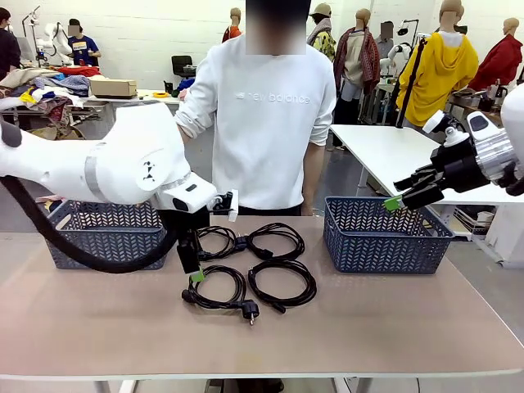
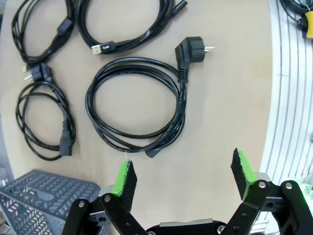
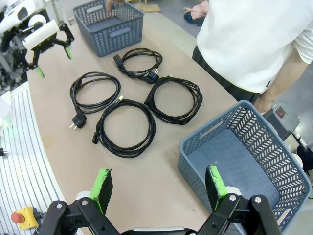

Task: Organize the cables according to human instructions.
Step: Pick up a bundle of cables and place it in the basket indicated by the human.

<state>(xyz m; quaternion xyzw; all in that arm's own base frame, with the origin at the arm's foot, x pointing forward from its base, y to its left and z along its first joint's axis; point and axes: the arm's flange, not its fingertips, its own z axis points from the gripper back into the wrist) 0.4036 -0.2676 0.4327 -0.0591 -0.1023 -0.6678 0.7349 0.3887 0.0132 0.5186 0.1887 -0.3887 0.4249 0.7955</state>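
Black cables, 4 coils, lie clustered mid-table between the left basket and the right basket, in front of the person. The near-left coil sits just under my left gripper, jaws wide apart and empty, and my right gripper hangs equally spread above the right basket. My worry is that pinching only 1 loop lets the coil unravel, or its plug snags a neighbouring coil and drags it.
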